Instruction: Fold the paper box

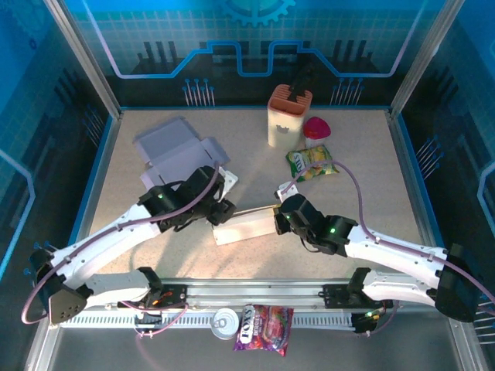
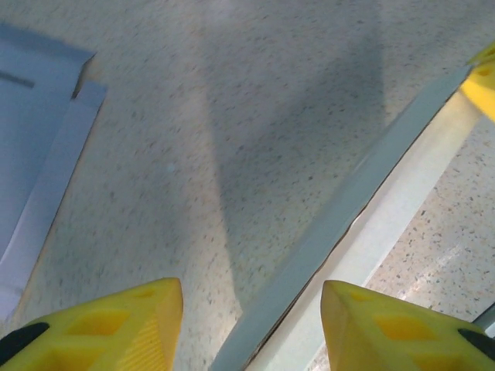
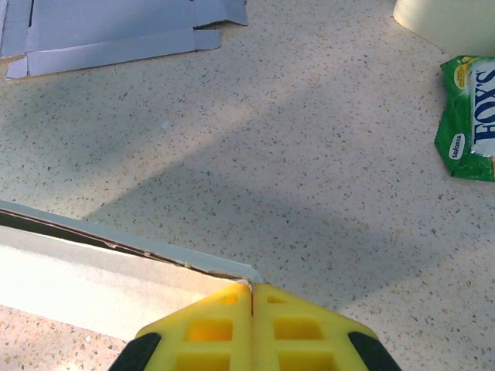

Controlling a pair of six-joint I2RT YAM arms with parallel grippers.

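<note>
The paper box (image 1: 244, 226) lies mid-table, with the left gripper (image 1: 222, 210) at its left end and the right gripper (image 1: 280, 222) at its right. Behind it to the left lies a flat cardboard sheet (image 1: 176, 148), and behind to the right stands a holder (image 1: 288, 117) with a small pot (image 1: 315, 130) just beside it, perhaps touching, and a snack packet (image 1: 312, 164) in front of both. Before the arms' bases, a can (image 1: 225, 322) lies just left of a sweets bag (image 1: 264, 328).
</note>
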